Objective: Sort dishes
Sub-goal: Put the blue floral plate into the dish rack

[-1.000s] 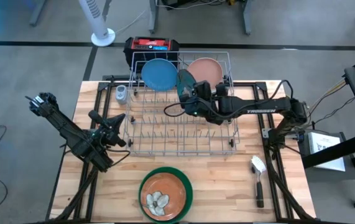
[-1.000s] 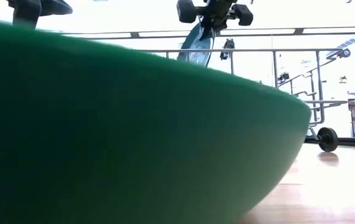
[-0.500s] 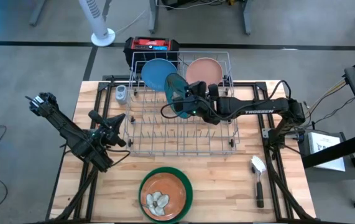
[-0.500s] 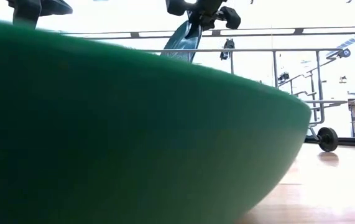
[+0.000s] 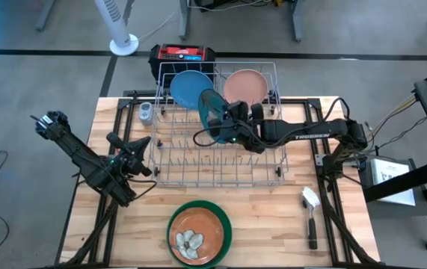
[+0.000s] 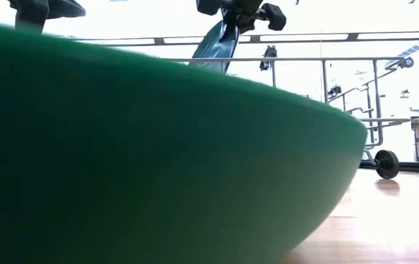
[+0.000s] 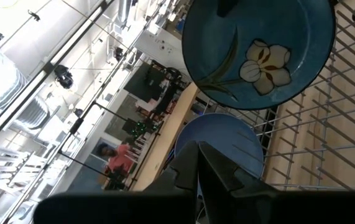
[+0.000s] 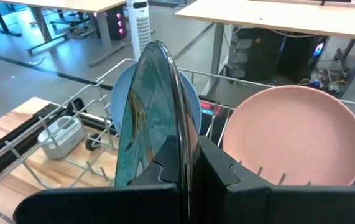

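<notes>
Overhead, the right end effector [image 5: 224,122] grips a teal flowered plate [image 5: 211,112] on edge above the wire rack [image 5: 217,146], near the light blue plate [image 5: 191,88] and pink plate [image 5: 244,85] standing at its far end. Nearer, an orange-brown plate [image 5: 194,235] lies in the green bowl [image 5: 223,222] on the counter [image 5: 265,224]. Beside the rack, the left end effector [image 5: 142,148] waits; its wrist view shows the fingers [image 7: 217,171] closed.
</notes>
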Tool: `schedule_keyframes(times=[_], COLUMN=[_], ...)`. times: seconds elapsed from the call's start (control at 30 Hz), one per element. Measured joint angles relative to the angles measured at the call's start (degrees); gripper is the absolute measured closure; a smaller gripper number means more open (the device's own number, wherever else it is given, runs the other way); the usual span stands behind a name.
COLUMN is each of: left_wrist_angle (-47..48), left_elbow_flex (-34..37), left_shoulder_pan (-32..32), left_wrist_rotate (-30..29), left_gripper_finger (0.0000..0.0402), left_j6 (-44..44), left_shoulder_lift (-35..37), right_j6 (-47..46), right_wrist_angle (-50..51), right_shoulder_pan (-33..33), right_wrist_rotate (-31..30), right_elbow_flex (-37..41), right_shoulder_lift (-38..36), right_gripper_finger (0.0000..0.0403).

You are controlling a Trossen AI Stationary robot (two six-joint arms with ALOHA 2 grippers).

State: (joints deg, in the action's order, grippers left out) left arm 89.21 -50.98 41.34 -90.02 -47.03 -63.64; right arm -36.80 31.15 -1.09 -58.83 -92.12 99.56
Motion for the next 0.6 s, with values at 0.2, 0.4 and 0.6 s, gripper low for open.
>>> schedule_keyframes(times=[0.2,0.4,0.6], left_wrist_angle=[0.0,0.1,0.1], left_elbow_flex=[0.0,0.0,0.0], left_shoulder_pan=[0.0,0.0,-0.2], left_wrist_rotate=[0.0,0.0,0.0], left_gripper_finger=[0.0401,0.0401,0.0401], left_j6=[0.0,0.2,0.2], left_shoulder_lift=[0.0,0.0,0.0], right_j6=[-0.4,-0.7,-2.4], right_wrist_angle=[1.7,-0.5,-1.0], right_shoulder_pan=[-2.2,-5.7,-9.3], right_wrist_rotate=[-7.0,-17.1,-28.5], right_elbow_flex=[0.1,0.1,0.1], right_shoulder_lift=[1.9,2.9,4.2], right_gripper_finger=[0.0393,0.0393,0.0393])
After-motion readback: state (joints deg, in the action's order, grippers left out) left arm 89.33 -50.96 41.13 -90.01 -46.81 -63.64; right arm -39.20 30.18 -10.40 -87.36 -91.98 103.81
